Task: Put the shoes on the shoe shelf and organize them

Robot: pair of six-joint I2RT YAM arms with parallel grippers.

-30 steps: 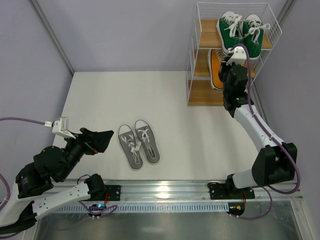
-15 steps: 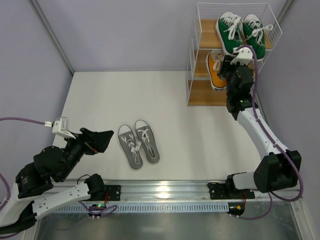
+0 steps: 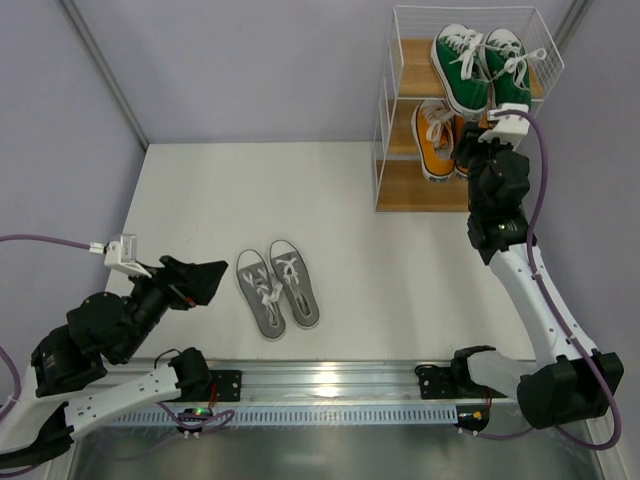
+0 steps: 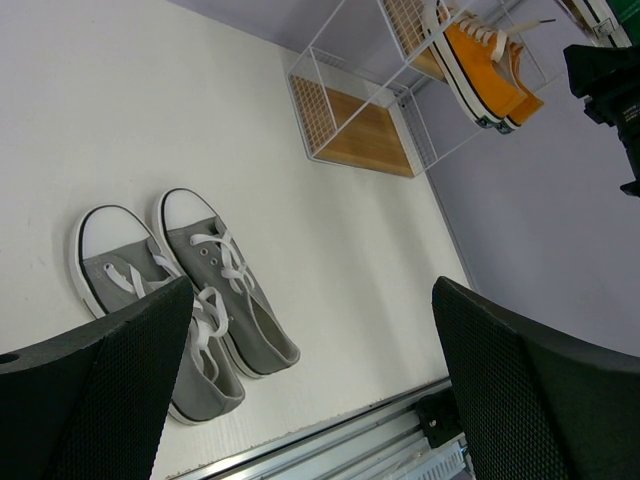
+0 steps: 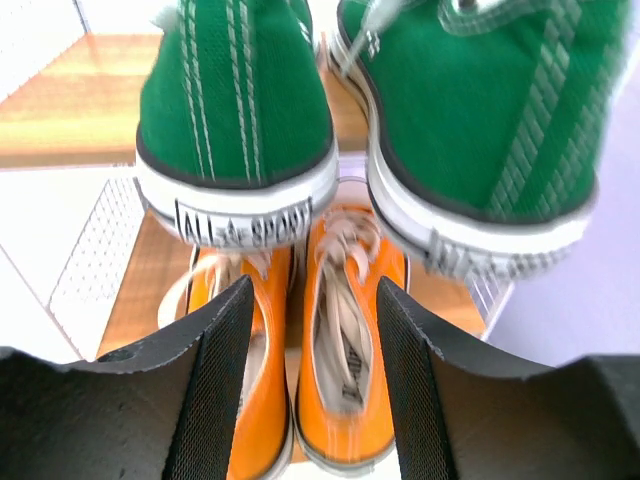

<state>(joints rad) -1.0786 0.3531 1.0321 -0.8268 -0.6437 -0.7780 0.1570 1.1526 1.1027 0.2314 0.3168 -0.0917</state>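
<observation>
Here's the shoe shelf point(image 3: 415, 188), standing at the far right corner of the white table point(image 3: 350, 220), and two tiers are filled. The green shoes point(image 3: 480, 65) sit side by side on the top board, heels at the shelf's front edge. The orange shoes point(image 3: 437, 138) are on the middle board right beneath them, also heels out.

The right gripper point(image 3: 468, 138) hangs just in front of the shelf at middle-tier height. Its wrist view shows the fingers point(image 5: 222, 340) spread apart with nothing between them, and through the gap you look straight at the open top of the right-hand orange shoe. The fingers don't appear to be touching it.

The grey shoes point(image 3: 277, 287) are the pair left out. They lie on the table well away from the shelf, off to its left and down towards the arm bases, toes pointing away from the bases and laces tangled together between them.

The left gripper point(image 3: 205, 275) hovers just beside the grey pair, on the side away from the shelf. Its jaws are spread wide and hold nothing, and its camera looks past the grey pair towards the shelf.
</observation>
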